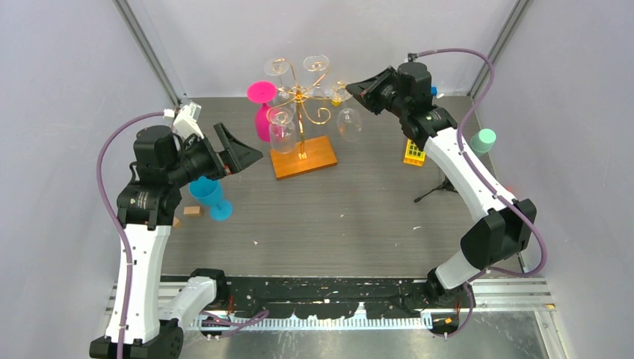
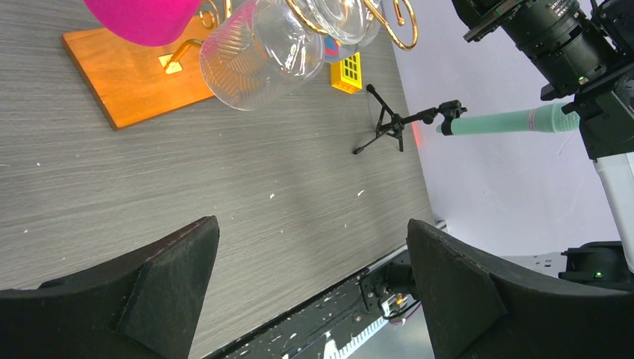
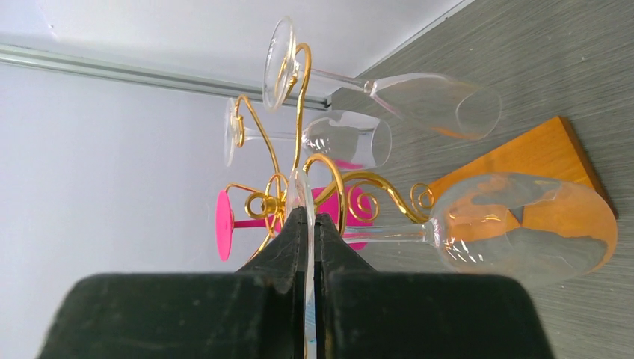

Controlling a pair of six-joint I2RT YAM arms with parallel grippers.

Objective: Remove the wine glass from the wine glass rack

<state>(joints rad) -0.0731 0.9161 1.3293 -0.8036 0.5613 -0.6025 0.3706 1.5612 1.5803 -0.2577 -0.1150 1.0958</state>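
The wine glass rack point(image 1: 302, 96) is a gold wire tree on an orange-brown wooden base point(image 1: 303, 155). Several clear glasses hang from it upside down, along with a pink one point(image 1: 262, 112). My right gripper point(image 1: 350, 90) is up at the rack's right arm. In the right wrist view the right gripper point(image 3: 310, 217) is shut on the thin foot of a clear wine glass, whose stem runs right to its bowl point(image 3: 516, 224). That wine glass point(image 1: 348, 123) still hangs on the rack. My left gripper point(image 1: 243, 153) stands open and empty, left of the base; its wide-apart fingers point(image 2: 172, 262) frame bare table.
A blue cup point(image 1: 209, 196) and a small wooden block point(image 1: 192, 211) lie beside the left arm. A yellow block point(image 1: 413, 152), a small black tripod point(image 1: 437, 191) and a mint-green cylinder point(image 1: 484, 140) sit under and beside the right arm. A ribbed clear glass point(image 2: 254, 52) hangs near the left gripper.
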